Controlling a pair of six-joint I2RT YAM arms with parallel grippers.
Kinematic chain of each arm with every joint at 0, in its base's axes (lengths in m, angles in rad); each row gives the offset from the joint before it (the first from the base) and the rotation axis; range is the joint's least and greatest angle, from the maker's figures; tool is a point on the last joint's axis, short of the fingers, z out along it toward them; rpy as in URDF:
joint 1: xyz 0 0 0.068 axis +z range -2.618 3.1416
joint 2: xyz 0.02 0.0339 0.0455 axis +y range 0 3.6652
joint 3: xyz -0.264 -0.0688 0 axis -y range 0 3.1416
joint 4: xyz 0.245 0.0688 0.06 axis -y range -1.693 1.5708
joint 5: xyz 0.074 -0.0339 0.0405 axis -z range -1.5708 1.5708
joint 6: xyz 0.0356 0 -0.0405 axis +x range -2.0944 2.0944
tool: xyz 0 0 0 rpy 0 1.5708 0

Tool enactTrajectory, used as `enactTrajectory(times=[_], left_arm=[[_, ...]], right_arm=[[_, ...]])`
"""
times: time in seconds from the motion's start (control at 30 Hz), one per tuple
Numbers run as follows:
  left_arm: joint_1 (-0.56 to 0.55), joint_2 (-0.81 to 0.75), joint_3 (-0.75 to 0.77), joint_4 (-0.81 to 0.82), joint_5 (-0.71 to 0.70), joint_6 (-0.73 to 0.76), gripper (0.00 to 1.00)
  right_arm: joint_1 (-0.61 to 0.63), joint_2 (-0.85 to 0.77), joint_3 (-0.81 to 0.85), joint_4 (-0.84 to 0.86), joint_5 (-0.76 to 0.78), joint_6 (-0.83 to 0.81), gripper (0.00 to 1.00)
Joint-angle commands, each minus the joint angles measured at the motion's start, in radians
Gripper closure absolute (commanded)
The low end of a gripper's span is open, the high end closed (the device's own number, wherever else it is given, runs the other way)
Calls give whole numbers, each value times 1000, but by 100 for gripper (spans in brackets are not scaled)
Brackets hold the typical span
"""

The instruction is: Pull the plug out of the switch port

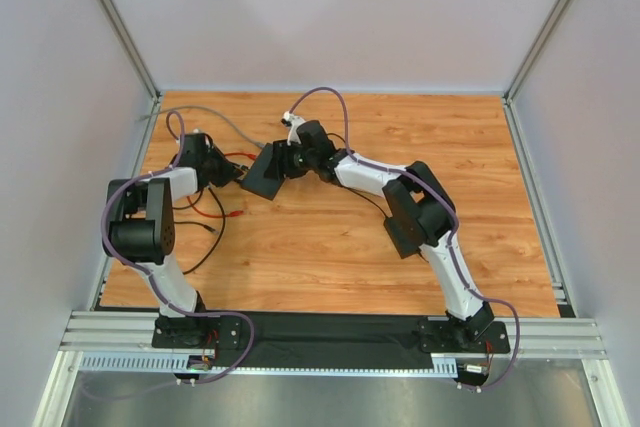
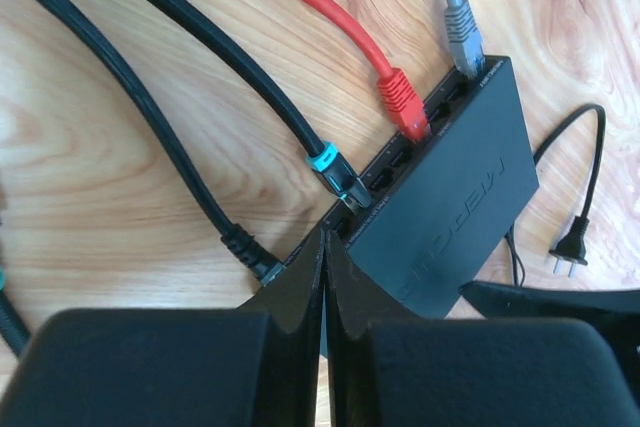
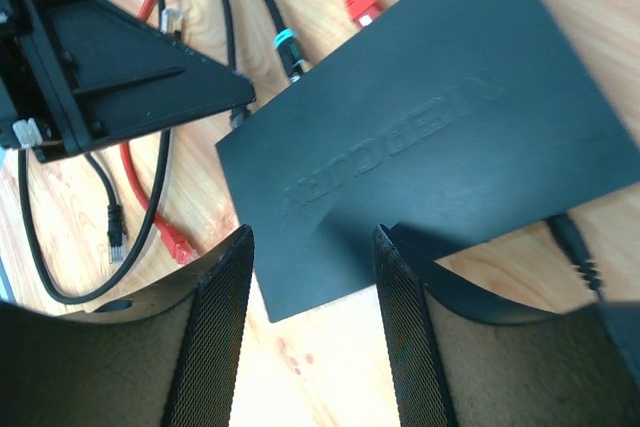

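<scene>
Left gripper [image 2: 322, 239], jaws pressed together at the switch [image 2: 450, 207] ports, holding nothing.
We judge the switch light and slippery; grip the stiff plug [image 2: 250, 252] at its eight o'clock.

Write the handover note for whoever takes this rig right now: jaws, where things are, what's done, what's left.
Left gripper: jaws shut, tips at the port edge of the switch, beside a black plug. They don't pinch it.
Right gripper: jaws apart over the switch's opposite edge; contact unclear.
The switch lies on the wooden table. The teal-ringed plug, red plug and grey plug sit in its ports.
Done: both arms are at the switch.
Left: pull the plug; no plug looks pulled yet.
</scene>
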Motion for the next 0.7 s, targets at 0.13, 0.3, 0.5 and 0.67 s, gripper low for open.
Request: enactTrajectory(times=[0.13, 0.3, 0.5, 0.67], left_arm=[[-31, 18, -1, 31, 40, -25, 95], [-97, 31, -7, 55, 58, -51, 98], [-191, -23, -70, 121, 23, -102, 98], [-234, -32, -152, 228, 29, -180, 100]], right_arm=[[-39, -42, 0, 14, 19, 26, 46], [-71, -53, -35, 39, 23, 62, 46], [-108, -50, -37, 17, 47, 78, 45], [-134, 8, 47, -59, 14, 75, 45]])
